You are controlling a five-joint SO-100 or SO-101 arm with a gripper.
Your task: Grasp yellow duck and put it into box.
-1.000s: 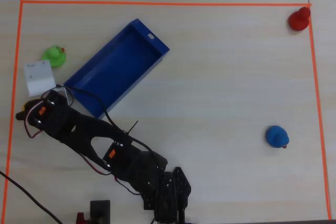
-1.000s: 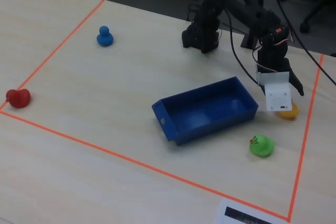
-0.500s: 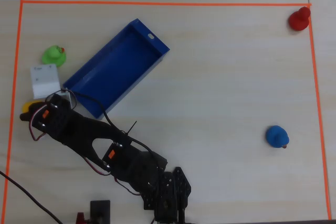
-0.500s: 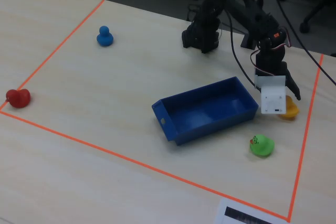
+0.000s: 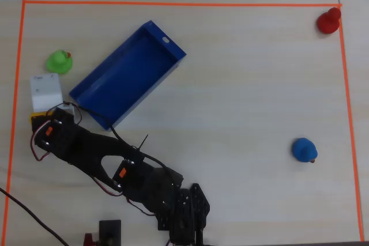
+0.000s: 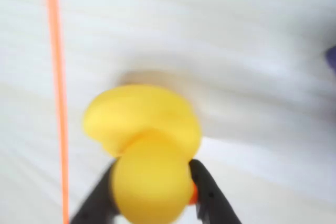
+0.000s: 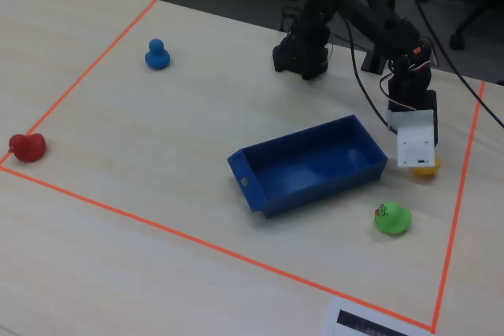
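four ducks inside the orange tape border [image 7: 236,254]: green duck [image 7: 392,219], blue duck [image 7: 157,54], red duck [image 7: 27,147], and the yellow duck [image 6: 144,150]. the yellow one sits between the two black fingers [image 6: 210,192] of the gripper [image 6: 152,195], filling the wrist view. jaws are closed onto its head from both sides, so it reads as a grasp. it looks on or just above the table [image 5: 242,96]; can't tell which, the wrist view is blurred.

in the fixed view only a sliver of yellow shows under the white wrist block [image 7: 415,145], just beside the box [image 7: 272,194] at its short end, with the green duck near. the box is empty and lies diagonal, its open top clear of the arm.

my read: grasp done, transfer not. next is lift, then a short swing over the near wall. gripping on the round head could let it rotate or slip.
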